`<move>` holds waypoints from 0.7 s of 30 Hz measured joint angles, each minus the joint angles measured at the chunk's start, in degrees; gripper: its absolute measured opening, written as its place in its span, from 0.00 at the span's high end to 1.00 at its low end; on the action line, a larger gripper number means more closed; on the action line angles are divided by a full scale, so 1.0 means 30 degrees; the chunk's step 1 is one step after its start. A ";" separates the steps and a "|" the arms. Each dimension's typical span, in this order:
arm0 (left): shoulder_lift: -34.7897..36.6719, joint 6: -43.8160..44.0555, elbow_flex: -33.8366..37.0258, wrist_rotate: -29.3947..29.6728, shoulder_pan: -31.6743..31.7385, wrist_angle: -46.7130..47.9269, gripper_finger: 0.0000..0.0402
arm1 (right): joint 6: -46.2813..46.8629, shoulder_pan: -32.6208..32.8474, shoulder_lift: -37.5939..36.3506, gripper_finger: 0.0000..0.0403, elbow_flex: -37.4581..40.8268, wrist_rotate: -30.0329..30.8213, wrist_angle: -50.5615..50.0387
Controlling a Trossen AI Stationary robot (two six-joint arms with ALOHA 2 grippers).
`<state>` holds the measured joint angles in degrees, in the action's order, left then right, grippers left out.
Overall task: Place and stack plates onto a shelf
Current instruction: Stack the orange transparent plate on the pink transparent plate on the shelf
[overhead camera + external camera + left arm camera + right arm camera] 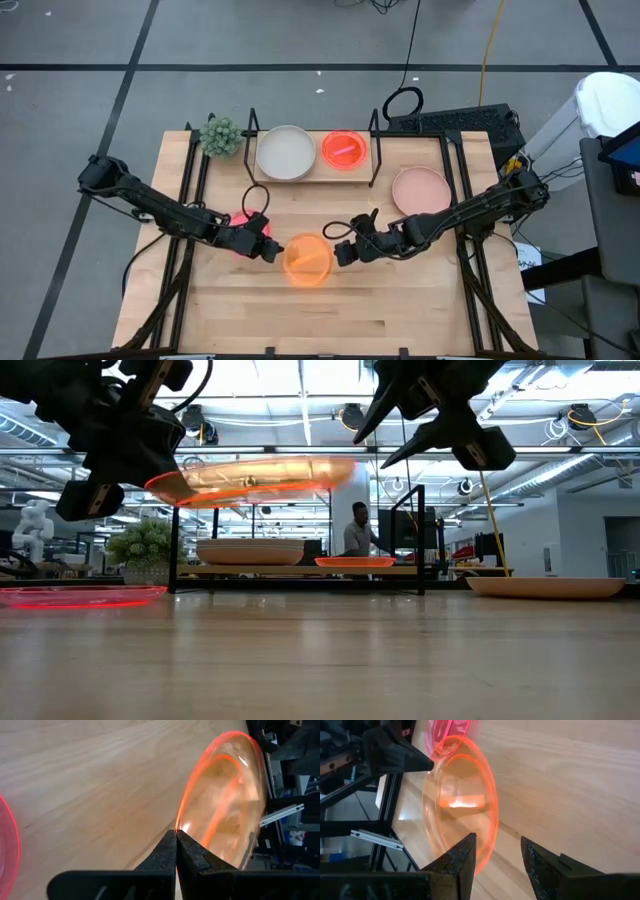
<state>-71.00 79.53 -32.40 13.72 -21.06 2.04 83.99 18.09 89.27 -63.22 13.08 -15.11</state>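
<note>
A translucent orange plate is held up over the middle of the table, nearly level in the low view. My left gripper is shut on its left rim. My right gripper is open at the plate's right rim, which lies just by one finger; I see no contact. A neon pink plate lies flat on the table under the left gripper. The shelf at the far edge carries a cream plate and a neon orange plate side by side. A pale pink plate rests on the table to the right. My left gripper pinches the orange plate's rim on its left side between the two shut fingers, coming at a downward slant from the table's left. The plate is lifted clear of the table and reaches out from the fingertips toward the right, close to level, slightly tilted.
A small potted plant stands by the shelf's left end. The shelf's black wire end frames rise beside the plates. A keyboard lies beyond the far right corner. A person sits in the room behind the table.
</note>
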 joint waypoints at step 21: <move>-0.0002 -0.0044 0.0000 0.0087 0.0051 0.0299 1.00 | -0.0863 -0.0029 0.1710 0.66 0.0000 -0.0393 0.2363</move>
<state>-71.00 79.40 -32.40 13.98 -20.91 2.94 81.40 18.00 94.40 -63.22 11.90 -8.02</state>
